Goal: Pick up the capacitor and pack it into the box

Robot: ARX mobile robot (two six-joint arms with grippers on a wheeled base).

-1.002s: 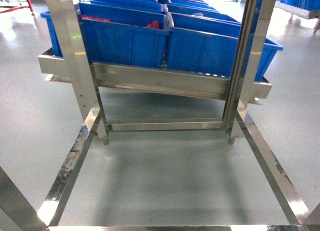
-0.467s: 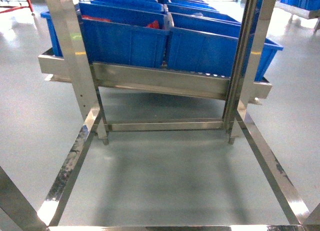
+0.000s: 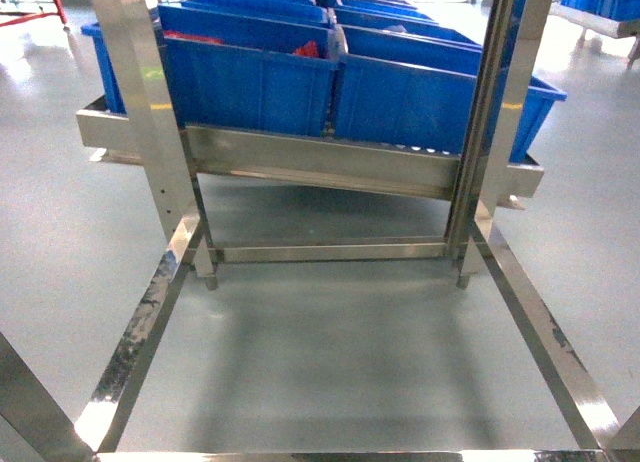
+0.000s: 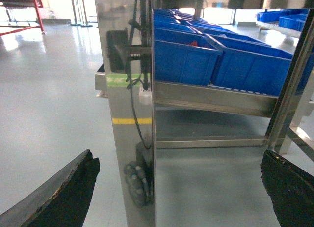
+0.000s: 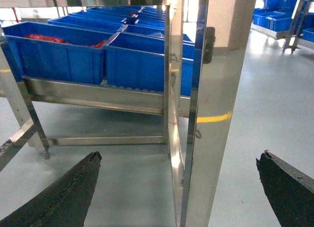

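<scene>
Steel uprights [image 3: 150,132] of the rack [image 3: 320,162] stand between you and the blue bins [image 3: 250,82]; one holds something red [image 3: 305,50]. You can't see the capacitor or the pink box in any view. Your left gripper [image 4: 176,187] and right gripper [image 5: 179,187] both have their jaws spread wide, holding nothing. Nothing has shifted since a second ago.
</scene>
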